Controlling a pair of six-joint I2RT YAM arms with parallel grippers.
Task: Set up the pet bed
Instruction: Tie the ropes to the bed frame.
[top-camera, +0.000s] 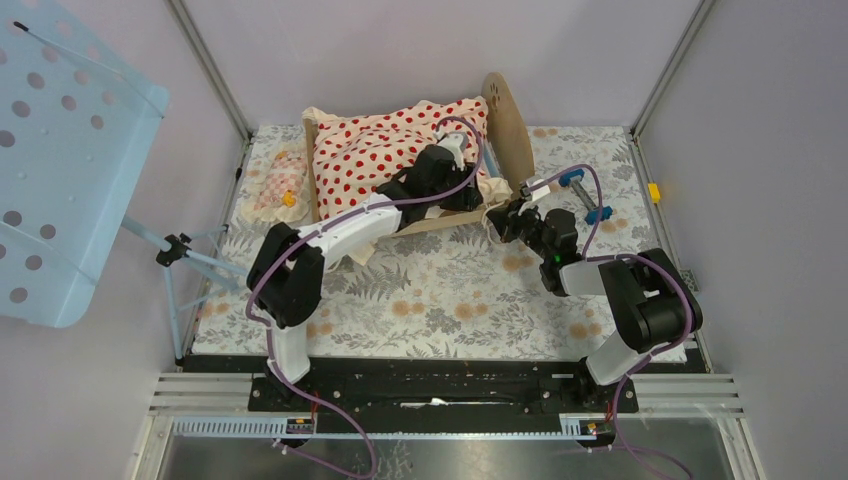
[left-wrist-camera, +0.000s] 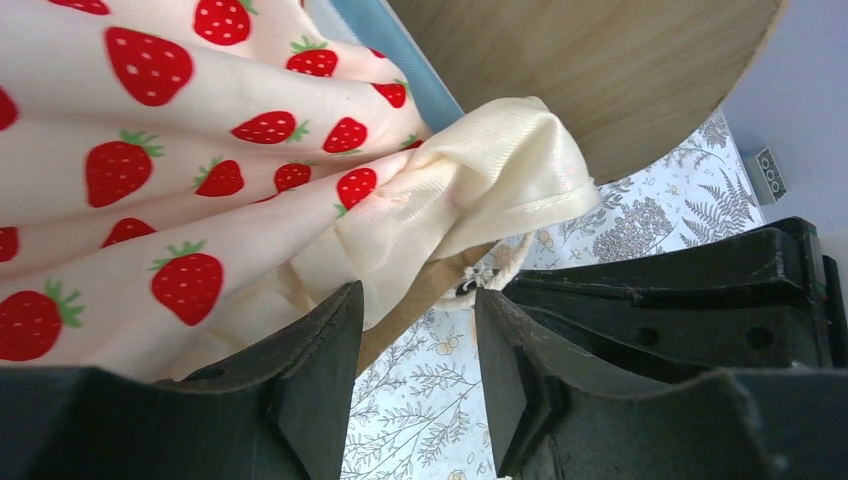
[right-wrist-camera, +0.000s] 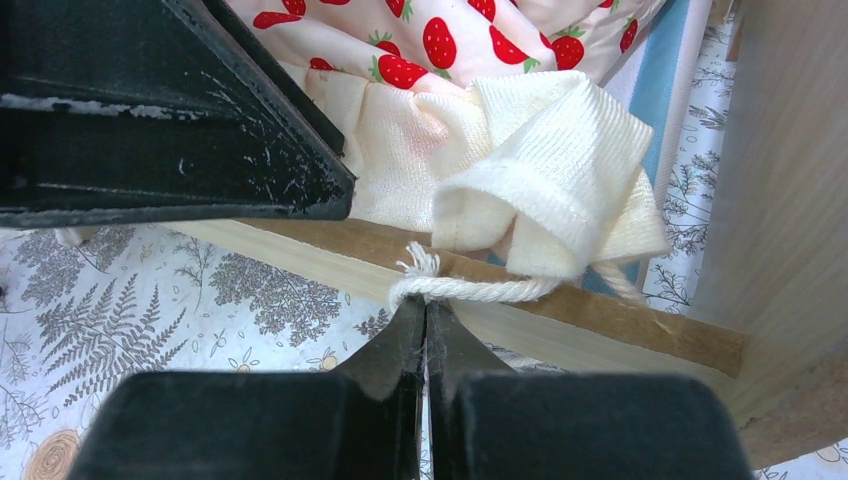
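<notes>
Cream ruffle corner (left-wrist-camera: 500, 170) of strawberry-print blanket (left-wrist-camera: 150, 190) just beyond tips of left fingers (left-wrist-camera: 320, 360), which stand apart, gripping nothing. Tips of right fingers (right-wrist-camera: 400, 350) pressed together, pinching cream cord (right-wrist-camera: 470, 290). Cord emerges from under ruffle corner, lying along rail top. Ahead of both finger pairs, pet bed (top-camera: 508, 130): wood side rail (right-wrist-camera: 600, 325) just past right tips, headboard (left-wrist-camera: 580, 70) beyond left, striped mattress (right-wrist-camera: 655, 90) under blanket. Bed rests on fern-print counter (top-camera: 450, 300).
</notes>
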